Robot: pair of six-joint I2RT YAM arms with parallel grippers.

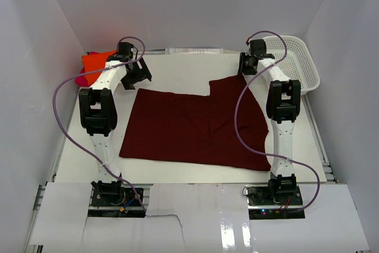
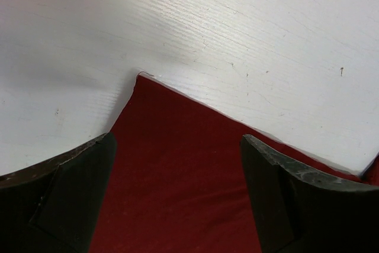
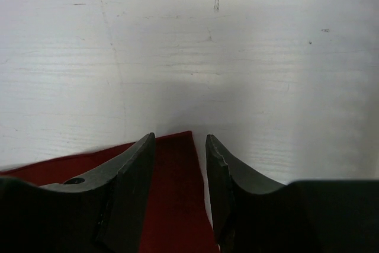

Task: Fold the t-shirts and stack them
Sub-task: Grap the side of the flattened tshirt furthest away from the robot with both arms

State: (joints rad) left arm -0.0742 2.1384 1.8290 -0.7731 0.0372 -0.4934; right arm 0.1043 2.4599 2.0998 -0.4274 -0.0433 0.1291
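1. The white surface (image 1: 177, 66) carries everything listed below. All positions are given relative to the maroon t-shirt.
2. The maroon t-shirt (image 1: 189, 128) lies spread flat across the middle of the surface. Its outline is stepped: the right portion reaches farther from my bases than the left portion. Shallow creases run across the cloth near its middle.
3. The white mesh basket (image 1: 302, 63) sits beyond the maroon t-shirt's far right corner, apart from it, against the right wall.
4. The orange t-shirt (image 1: 95, 62) lies bunched beyond the maroon t-shirt's far left corner, apart from it, and is partly hidden by my left arm.
5. The magenta-pink t-shirt (image 1: 80, 79) shows only as a small patch at the near left edge of the orange one, touching it.
6. My left tool (image 2: 177, 140) hangs over the maroon t-shirt's far left corner. Its fingers (image 2: 71, 194) stand wide apart and hold nothing. In the left wrist view the pointed corner of the cloth lies flat on the surface between them.
7. My right tool (image 3: 179, 140) is at the maroon t-shirt's far right corner. Its fingers stand close together with a narrow gap, and the corner of the cloth shows in that gap. They do not yet clamp the cloth.
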